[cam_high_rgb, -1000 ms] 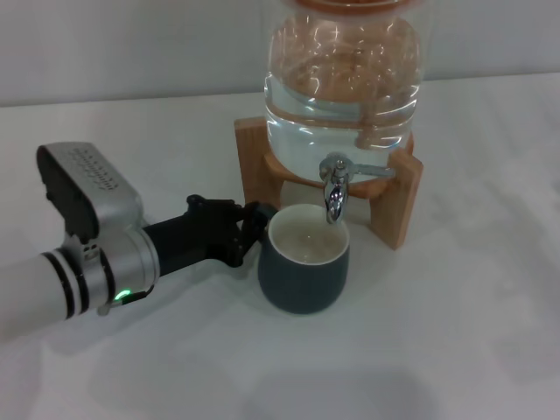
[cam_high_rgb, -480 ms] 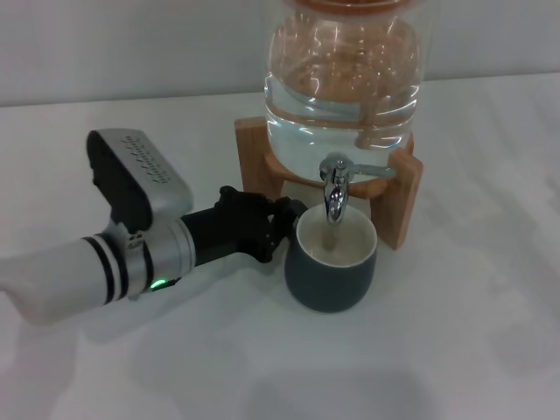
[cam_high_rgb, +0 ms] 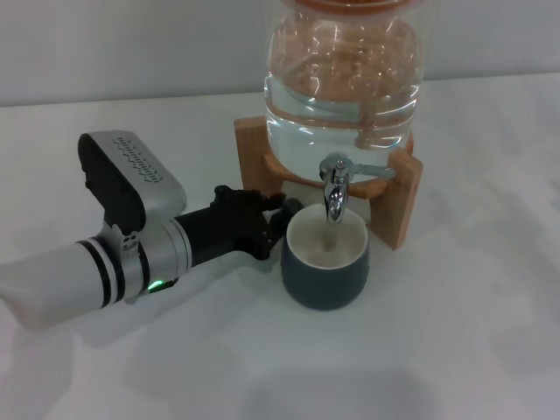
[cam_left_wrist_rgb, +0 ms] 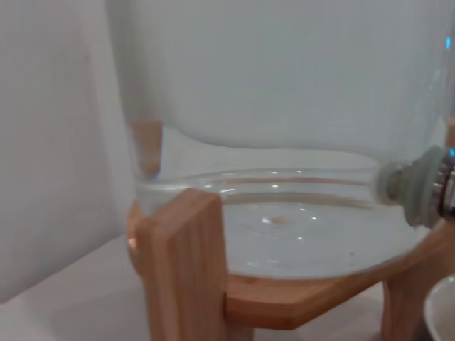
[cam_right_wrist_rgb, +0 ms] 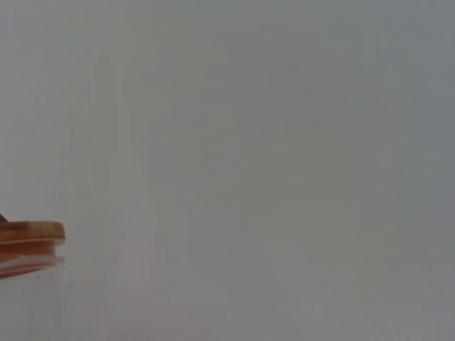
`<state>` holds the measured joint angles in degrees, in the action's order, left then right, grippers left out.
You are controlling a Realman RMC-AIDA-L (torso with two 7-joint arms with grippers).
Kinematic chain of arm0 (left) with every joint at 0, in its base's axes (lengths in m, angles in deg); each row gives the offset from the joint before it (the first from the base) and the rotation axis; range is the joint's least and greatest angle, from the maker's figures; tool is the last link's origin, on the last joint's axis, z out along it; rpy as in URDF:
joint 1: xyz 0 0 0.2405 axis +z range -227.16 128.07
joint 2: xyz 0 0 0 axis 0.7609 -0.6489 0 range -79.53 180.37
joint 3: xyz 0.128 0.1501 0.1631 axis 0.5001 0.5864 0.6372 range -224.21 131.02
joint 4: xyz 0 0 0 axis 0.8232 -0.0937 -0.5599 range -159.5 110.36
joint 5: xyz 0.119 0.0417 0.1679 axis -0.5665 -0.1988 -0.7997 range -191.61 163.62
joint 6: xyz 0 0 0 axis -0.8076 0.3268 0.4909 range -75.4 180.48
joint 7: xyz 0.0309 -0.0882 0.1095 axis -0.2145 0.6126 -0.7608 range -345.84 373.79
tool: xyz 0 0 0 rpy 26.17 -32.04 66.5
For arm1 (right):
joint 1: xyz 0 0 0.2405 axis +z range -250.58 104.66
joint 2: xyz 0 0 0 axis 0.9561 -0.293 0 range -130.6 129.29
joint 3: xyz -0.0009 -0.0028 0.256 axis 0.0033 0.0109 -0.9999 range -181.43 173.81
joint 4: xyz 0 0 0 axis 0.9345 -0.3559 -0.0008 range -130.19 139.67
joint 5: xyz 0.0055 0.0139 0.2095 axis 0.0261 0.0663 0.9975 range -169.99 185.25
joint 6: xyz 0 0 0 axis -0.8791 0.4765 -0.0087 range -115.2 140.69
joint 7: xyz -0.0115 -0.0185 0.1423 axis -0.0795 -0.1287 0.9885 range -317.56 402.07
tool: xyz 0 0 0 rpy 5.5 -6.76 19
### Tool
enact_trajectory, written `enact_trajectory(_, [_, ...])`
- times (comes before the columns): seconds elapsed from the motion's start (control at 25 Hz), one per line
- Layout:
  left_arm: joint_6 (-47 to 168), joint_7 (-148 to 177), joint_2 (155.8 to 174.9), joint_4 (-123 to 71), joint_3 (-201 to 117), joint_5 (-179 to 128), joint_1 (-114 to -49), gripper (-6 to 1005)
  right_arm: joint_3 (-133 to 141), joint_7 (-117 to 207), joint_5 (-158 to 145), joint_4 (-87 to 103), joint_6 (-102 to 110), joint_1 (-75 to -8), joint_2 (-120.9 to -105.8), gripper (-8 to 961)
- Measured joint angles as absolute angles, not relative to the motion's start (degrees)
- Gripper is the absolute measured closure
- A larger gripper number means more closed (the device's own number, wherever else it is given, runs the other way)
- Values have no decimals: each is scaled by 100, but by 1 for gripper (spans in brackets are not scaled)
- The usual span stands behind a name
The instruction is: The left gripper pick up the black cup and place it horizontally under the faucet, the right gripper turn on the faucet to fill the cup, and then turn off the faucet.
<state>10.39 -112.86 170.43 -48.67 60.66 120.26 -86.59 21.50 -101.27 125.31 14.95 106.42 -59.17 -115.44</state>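
Observation:
The black cup stands upright on the white table, its cream inside directly below the spout of the chrome faucet. The faucet's thin lever points to the right. My left gripper reaches in from the left and is shut on the cup at its left side, where the handle is hidden behind the claw. In the left wrist view the faucet's base and a bit of the cup's rim show. My right gripper is out of view.
The large glass jar of water sits on a wooden stand just behind the cup. The right wrist view shows only a grey wall and the jar's wooden lid. The white table extends in front and to the right.
My left arm carried the cup to the right until it was under the spout, then shifted it slightly back to the left.

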Motion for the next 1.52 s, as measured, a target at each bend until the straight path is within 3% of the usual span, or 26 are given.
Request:
enact_trajectory(0.4, [1000,-11311,17030,-4867,6109,12181,-8568,692,2150,-10127,12531,1505,10635,-5917,-11544,187])
enact_trajectory(0.84, [641,-11623,16984,-4898,5869,12179,-8193,303,2123,-10127,12531,1504,10663,-6002,-11544,187])
enact_trajectory(0.92, [615,-11786,16978,-4975,5758,12180,-8015,154,2128,-10127,12531,1494,10671,-6004,-11544,187])
enact_trajectory(1.28, [-28,-12054,16953,-5000,5152,12143,-7588,167,2182,-9840,12464,1692,10679,-6096,-11531,187])
enact_trajectory(1.52, [-428,-12028,16897,-4960,4596,12136,-7191,167,2383,-8217,11458,3425,10769,-6418,-11542,187])
